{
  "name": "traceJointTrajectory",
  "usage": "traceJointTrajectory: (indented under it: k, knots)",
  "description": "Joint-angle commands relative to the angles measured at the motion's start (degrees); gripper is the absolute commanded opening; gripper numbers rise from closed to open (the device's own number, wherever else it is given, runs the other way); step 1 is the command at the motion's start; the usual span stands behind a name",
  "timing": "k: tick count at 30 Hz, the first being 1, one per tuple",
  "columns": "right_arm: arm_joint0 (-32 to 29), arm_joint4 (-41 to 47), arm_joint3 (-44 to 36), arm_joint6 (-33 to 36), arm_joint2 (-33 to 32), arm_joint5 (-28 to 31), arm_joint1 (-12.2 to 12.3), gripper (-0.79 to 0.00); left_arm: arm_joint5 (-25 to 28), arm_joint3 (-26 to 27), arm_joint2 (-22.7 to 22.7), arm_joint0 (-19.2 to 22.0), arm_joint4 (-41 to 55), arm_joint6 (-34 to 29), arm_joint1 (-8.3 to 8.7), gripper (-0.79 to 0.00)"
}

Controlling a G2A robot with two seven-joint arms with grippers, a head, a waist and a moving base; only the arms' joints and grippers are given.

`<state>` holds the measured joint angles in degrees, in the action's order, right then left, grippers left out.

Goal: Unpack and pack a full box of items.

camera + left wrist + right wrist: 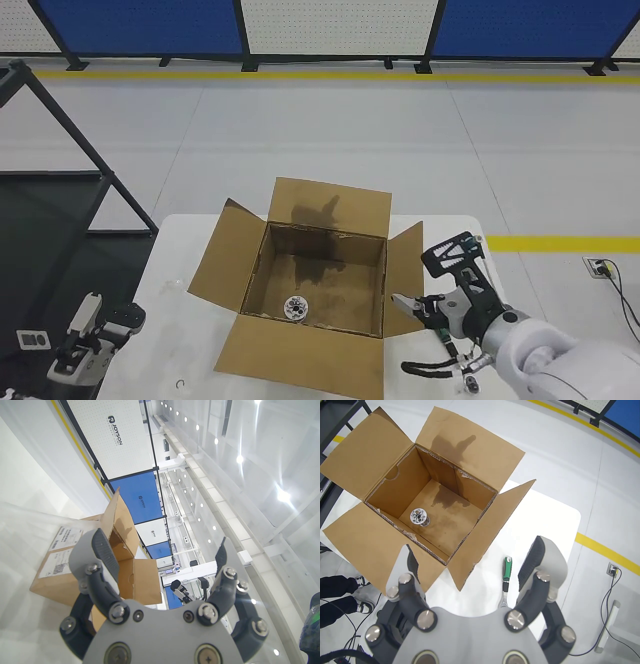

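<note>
- On the white bench (170,300) stands the cardboard box (330,205), upright, with all four flaps folded outward.
- On the box floor, near the corner closest to the robot's left, a small round metal part (419,516) stands on end.
- A dark patch (455,447) marks the far flap, and another marks the floor of the box.
- The right hand (473,543) hangs over the bench just beside the box's right flap, fingers spread wide and holding nothing.
- A green-handled ratchet wrench (506,572) lies on the bench under that hand, apart from the box.
- The left hand (161,536) is held high at the bench's near left corner, well apart from the box, fingers wide apart and empty.
</note>
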<state>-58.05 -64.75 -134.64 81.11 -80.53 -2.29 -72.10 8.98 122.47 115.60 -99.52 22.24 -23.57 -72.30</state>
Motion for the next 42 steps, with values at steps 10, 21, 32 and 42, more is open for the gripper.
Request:
traceJointTrajectory:
  k: [10, 21, 32, 42]
  knots:
    - [1.43, -0.57, 3.9, -3.31, 6.2, 2.28, -0.24, 0.0, -2.2, -0.81, -0.43, 1.31, -1.07, -0.62, 0.23, 0.0]
    - [27.6, 0.15, 25.36, 0.4, 30.25, -8.26, -5.39, 0.0, -3.16, -3.45, -0.78, 4.02, -2.23, -1.5, 0.7, 0.0]
    - [44.36, 9.71, 54.92, -1.9, 48.54, -17.55, -15.17, 0.0, -1.1, -4.86, 0.79, 3.65, 1.24, -1.27, 0.74, 0.0]
    - [47.55, 15.61, 62.01, -1.7, 51.33, -15.92, -18.39, 0.0, -1.14, -4.93, 1.08, 3.66, 1.57, -1.18, 0.76, 0.0]
